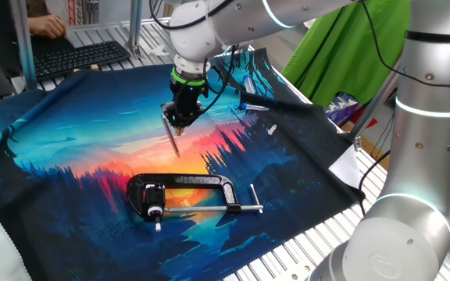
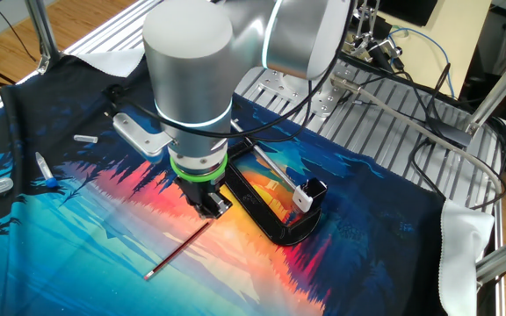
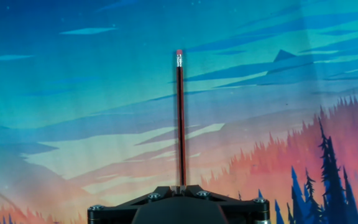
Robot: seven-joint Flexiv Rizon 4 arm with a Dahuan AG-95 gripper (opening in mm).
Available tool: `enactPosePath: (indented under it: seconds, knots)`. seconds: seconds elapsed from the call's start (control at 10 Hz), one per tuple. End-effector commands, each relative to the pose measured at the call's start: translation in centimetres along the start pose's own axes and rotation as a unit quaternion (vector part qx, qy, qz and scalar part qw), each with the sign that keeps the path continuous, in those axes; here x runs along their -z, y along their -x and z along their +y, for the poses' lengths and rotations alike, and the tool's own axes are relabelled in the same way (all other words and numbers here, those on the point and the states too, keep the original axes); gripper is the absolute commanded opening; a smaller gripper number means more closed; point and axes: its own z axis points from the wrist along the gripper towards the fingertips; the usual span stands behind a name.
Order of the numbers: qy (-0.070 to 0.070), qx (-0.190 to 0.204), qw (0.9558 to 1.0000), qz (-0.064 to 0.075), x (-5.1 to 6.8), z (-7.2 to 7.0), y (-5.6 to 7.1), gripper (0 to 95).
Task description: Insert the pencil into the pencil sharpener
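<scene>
I have the pencil [image 1: 173,136] lying on the cloth below the end effector [image 1: 180,121], well apart from the clamp [image 1: 182,193] where the pencil sharpener [image 1: 154,198] is sitting. The eraser end is pointing outward, so I am risking presenting the wrong end.

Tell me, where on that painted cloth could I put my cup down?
Bare cloth lies left of the clamp and around the pencil that lies below the claw. It is crowded by the clamp and sharpener, and small bits litter the far right edge.
</scene>
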Motion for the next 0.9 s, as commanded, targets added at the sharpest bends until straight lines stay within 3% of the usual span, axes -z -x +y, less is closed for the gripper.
enactPosePath:
  seconds: [0.1,0.4,0.5,0.9]
  knots:
    - [0.006,-0.002,1.0000,0.003,0.01,0.02,0.00,0.0]
    - [0.010,-0.020,0.9997,0.009,0.01,0.02,0.00,0.0]
    - [0.009,-0.022,0.9997,0.009,0.01,0.02,0.00,19.0]
    - [0.007,-0.031,0.9995,0.008,-0.42,-0.02,0.18,19.0]
